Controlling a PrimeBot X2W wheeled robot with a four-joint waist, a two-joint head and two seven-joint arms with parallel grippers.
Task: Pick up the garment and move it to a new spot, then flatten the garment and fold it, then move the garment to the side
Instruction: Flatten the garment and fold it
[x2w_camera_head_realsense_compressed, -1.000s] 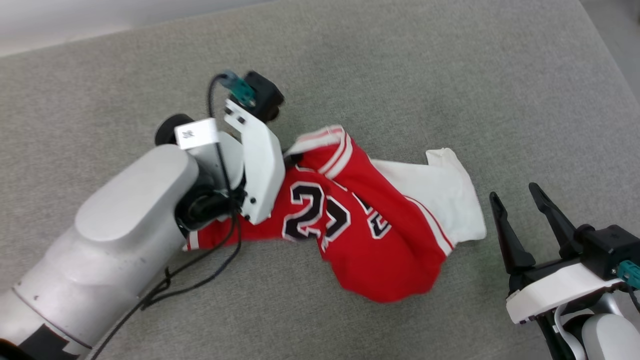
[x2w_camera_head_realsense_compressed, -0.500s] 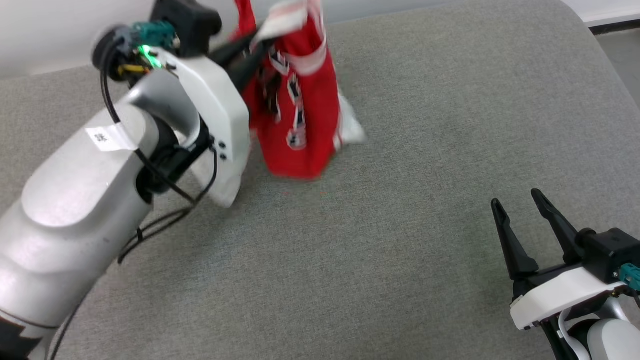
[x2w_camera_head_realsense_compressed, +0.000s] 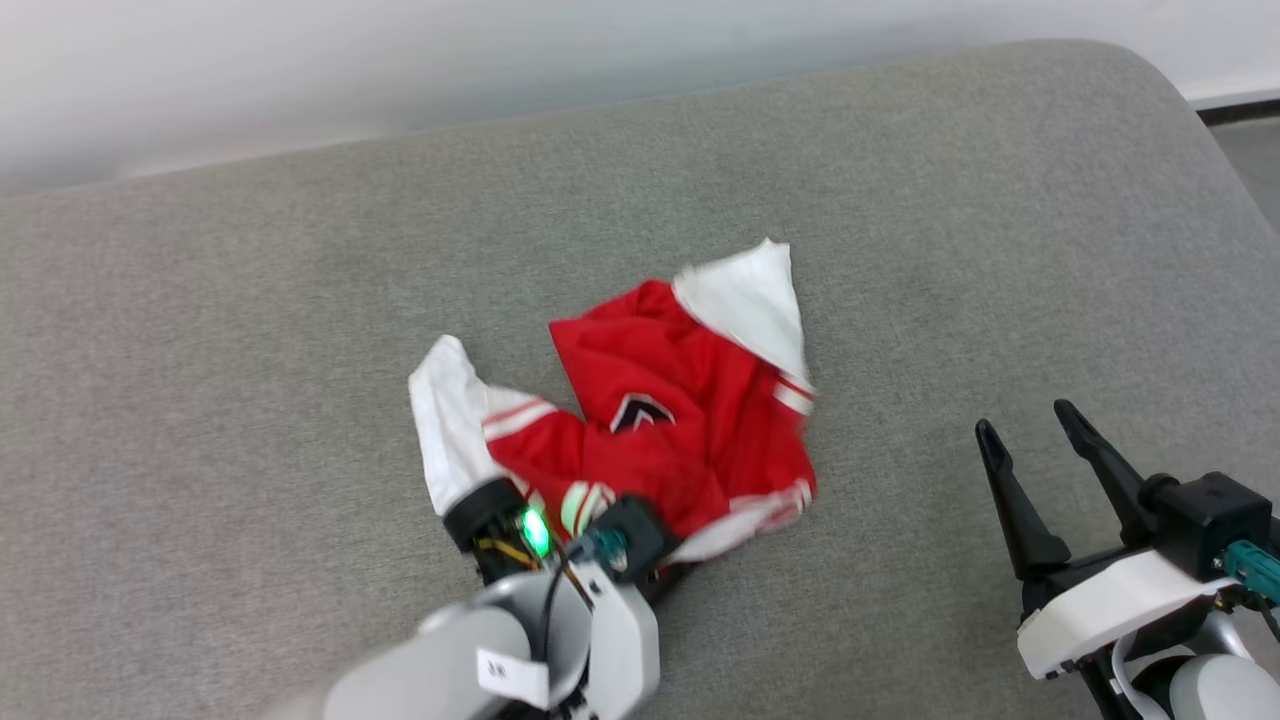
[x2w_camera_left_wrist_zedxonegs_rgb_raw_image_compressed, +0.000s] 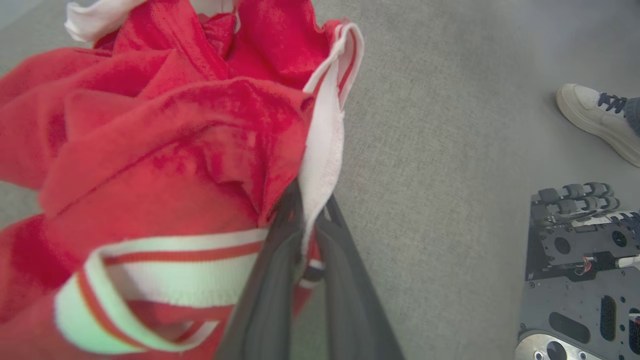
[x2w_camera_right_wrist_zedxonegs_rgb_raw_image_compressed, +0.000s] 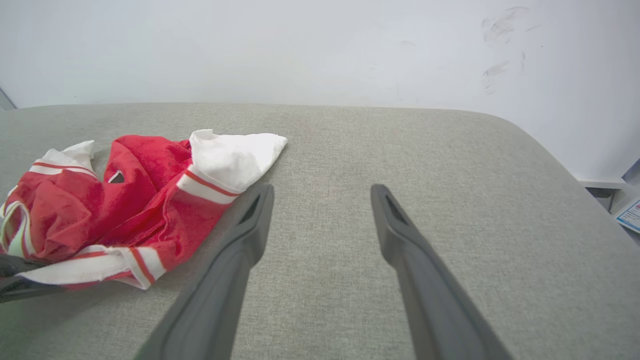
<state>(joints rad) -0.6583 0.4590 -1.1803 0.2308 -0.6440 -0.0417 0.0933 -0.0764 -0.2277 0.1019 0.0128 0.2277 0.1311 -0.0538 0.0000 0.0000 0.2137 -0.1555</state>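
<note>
Change in garment: the red basketball-jersey garment (x2w_camera_head_realsense_compressed: 690, 440) with white short sleeves and red-white striped trim is no longer held up in a hanging bunch, as it was half a second ago. It is now laid crumpled on the grey woven cushion surface (x2w_camera_head_realsense_compressed: 950, 200). The "23" that was spread out a second ago is folded out of sight, and only a small black, white-outlined scrap of print is shown.
Change in left gripper: the left gripper (x2w_camera_left_wrist_zedxonegs_rgb_raw_image_compressed: 306, 215) is now found low at the near edge of the heap, where before it was raised at the far left.
Change in view: the head camera has also been shifted, so part of the difference is owed to the camera.
Right gripper: the right gripper (x2w_camera_head_realsense_compressed: 1025, 425) is kept as it was, its jaws spread wide with nothing between them.
Left grip: the jaws are pinched together on the garment's white striped hem, which is drawn up between them.
Garment place: the heap is spread directly ahead of the left gripper and to the left of the right gripper, apart from it.
Long axis: a slanting line is traced from the near white sleeve (x2w_camera_head_realsense_compressed: 445, 440), just left of the left gripper, to the far white sleeve (x2w_camera_head_realsense_compressed: 750, 295), beyond it and to its right.
Pointing: the far white sleeve is pointed away from the left gripper; which end is the collar cannot be told.
</note>
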